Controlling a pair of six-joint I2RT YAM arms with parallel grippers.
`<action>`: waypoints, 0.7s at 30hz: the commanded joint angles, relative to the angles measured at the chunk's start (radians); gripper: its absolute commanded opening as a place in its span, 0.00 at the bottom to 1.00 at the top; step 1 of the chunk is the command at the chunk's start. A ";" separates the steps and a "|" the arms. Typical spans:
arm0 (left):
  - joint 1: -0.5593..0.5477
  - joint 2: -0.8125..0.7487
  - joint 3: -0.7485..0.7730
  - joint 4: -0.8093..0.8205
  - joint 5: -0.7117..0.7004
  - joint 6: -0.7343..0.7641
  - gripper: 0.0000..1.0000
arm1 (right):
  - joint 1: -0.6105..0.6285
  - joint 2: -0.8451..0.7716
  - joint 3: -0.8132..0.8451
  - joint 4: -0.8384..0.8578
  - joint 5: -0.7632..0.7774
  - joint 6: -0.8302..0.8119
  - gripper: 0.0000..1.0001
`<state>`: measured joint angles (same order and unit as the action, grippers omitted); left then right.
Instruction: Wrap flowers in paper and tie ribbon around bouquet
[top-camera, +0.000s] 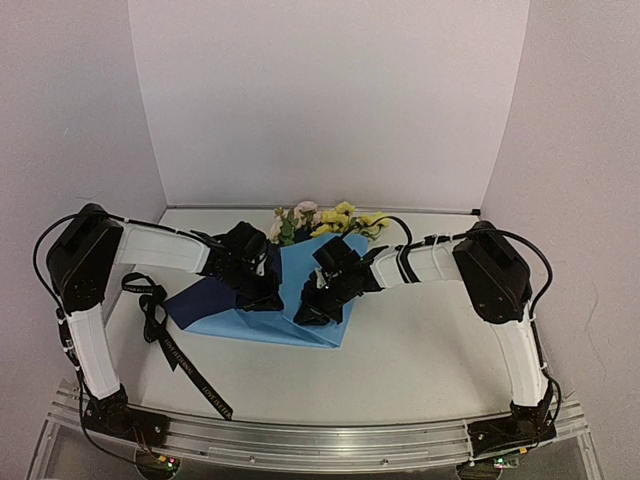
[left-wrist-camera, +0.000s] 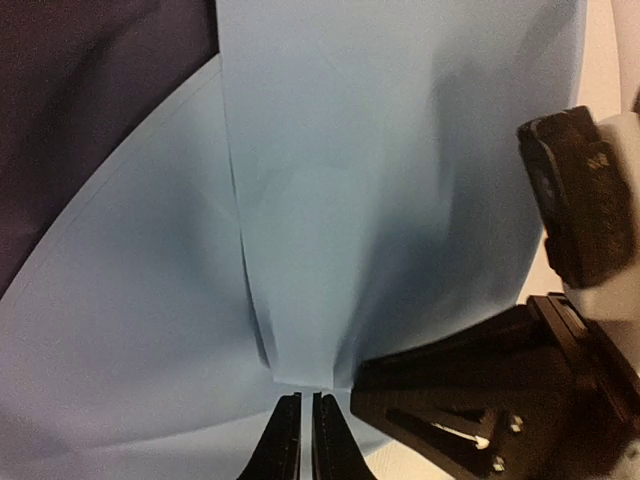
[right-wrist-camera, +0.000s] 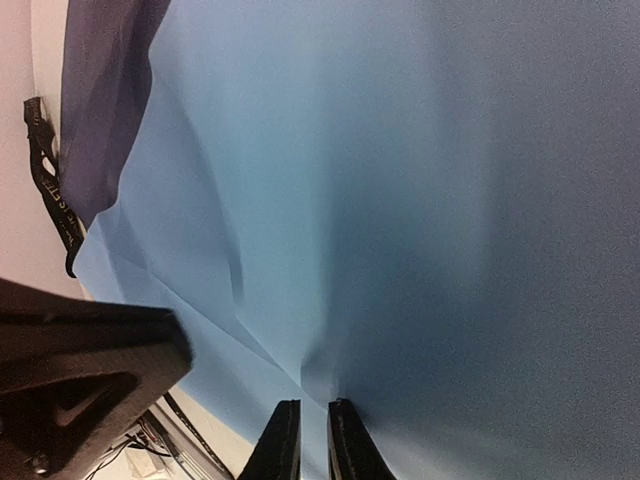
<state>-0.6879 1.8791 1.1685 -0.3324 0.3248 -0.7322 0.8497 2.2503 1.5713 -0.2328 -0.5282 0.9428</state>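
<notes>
Both my arms rise from the near corners, elbows out wide and forearms angled in toward the middle of the white table (top-camera: 430, 350). My wrists tip down, so the two claws sit close together over the work.

My left claw (top-camera: 265, 297) is closed to a hairline slit. Its tips sit right at the lower edge of a folded flap, and I cannot tell whether the sheet is caught between them. My right claw (top-camera: 310, 312) is nearly closed too, and creases in the sheet run straight into its narrow gap, so it has a pinch of it.

What I am working on is the large thin sheet of paper (top-camera: 298, 270), light blue on one face and dark navy on the other. It lies mid-table under both claws, folded over itself, with a navy corner showing toward my left. The small bunch of yellow and pale pink flowers (top-camera: 325, 220) with green leaves pokes out at its far edge. The long narrow black ribbon (top-camera: 165, 335) with pale lettering lies on the table to the left, running toward my left base.
</notes>
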 joint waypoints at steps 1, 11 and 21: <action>0.013 -0.177 -0.068 0.001 -0.030 -0.065 0.11 | 0.000 0.039 0.032 0.016 0.025 0.027 0.12; 0.011 -0.531 -0.459 0.092 -0.070 -0.361 0.25 | 0.000 0.077 0.021 0.018 0.042 0.060 0.10; -0.030 -0.383 -0.537 0.493 -0.142 -0.528 0.29 | -0.003 0.094 0.016 0.017 0.046 0.067 0.09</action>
<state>-0.7104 1.4389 0.6539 -0.0825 0.2337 -1.1552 0.8490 2.2962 1.5917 -0.1801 -0.5289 1.0020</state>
